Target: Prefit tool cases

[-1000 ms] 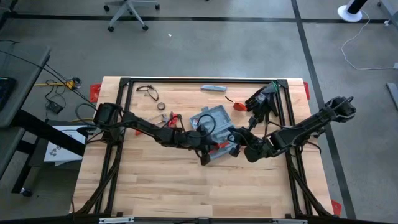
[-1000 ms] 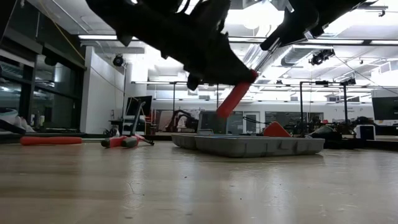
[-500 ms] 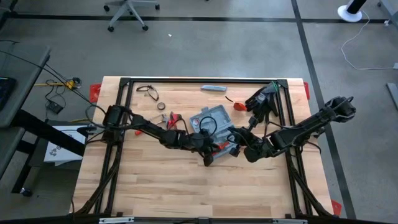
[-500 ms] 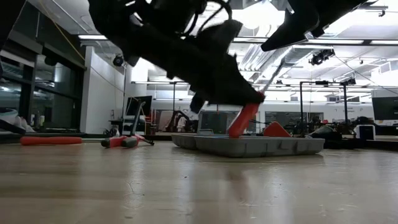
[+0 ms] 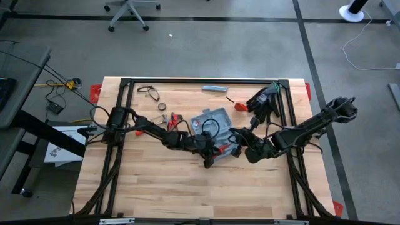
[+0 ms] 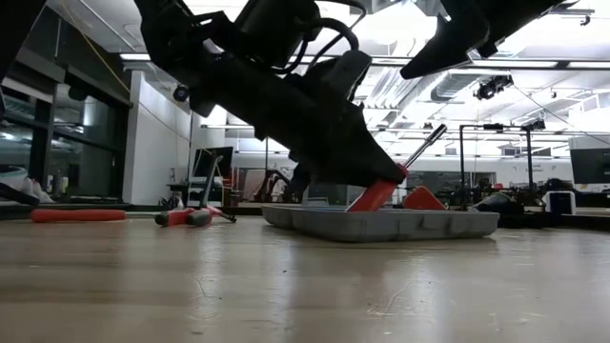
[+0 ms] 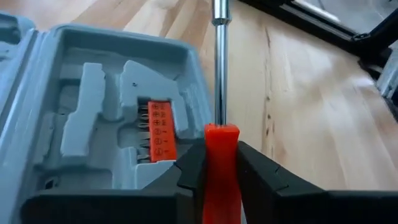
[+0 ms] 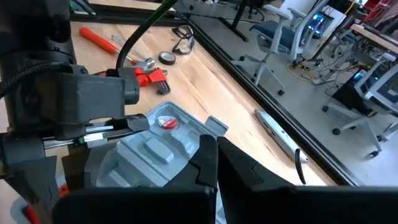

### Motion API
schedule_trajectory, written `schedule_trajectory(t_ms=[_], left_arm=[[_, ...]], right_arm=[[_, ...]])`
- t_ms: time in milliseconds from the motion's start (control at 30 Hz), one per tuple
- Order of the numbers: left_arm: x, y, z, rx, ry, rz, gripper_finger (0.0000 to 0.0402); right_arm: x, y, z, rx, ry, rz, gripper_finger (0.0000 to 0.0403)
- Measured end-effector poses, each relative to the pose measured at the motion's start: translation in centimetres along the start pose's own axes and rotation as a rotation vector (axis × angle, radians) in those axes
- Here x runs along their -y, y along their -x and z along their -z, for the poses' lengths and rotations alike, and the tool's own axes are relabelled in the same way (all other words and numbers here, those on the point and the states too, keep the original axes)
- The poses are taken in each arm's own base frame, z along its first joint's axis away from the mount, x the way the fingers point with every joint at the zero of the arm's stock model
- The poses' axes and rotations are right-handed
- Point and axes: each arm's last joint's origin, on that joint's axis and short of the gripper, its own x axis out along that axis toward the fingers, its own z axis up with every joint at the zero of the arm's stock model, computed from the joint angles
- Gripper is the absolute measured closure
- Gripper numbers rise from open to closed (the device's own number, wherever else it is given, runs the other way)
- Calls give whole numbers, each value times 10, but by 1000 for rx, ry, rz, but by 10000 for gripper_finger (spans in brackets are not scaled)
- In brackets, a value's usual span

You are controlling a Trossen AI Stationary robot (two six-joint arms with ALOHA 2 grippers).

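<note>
Two black, multi-jointed robot arms, the left arm (image 5: 156, 130) and the right arm (image 5: 306, 128), carry looping black cables along their links. Each ends in a blocky matte-black gripper with flat, angular fingers (image 7: 261, 177), its housing plain and unmarked.

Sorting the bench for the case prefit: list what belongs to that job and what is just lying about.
In the job:
tool case, open
red-handled screwdriver, in the left gripper
orange bit holder, in the case

Lying about:
black gloves
slim grey bar
glasses
</note>
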Motion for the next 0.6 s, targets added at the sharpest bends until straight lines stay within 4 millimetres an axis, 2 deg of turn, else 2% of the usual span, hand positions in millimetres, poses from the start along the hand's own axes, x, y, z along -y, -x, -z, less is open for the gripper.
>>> schedule_trajectory(t_ms=[167,433,600], left_arm=[[-1,-1,2,-7,-2,-8,311],[-1,-1,1,0,-2,-15,313],[-1,-1,1,2,-3,-21,313]], right_arm=[[1,0,2,-16,-10,2,403],[1,-1,6,-43,-37,4,403],[-8,-7,15,-87,-41,-18,403]])
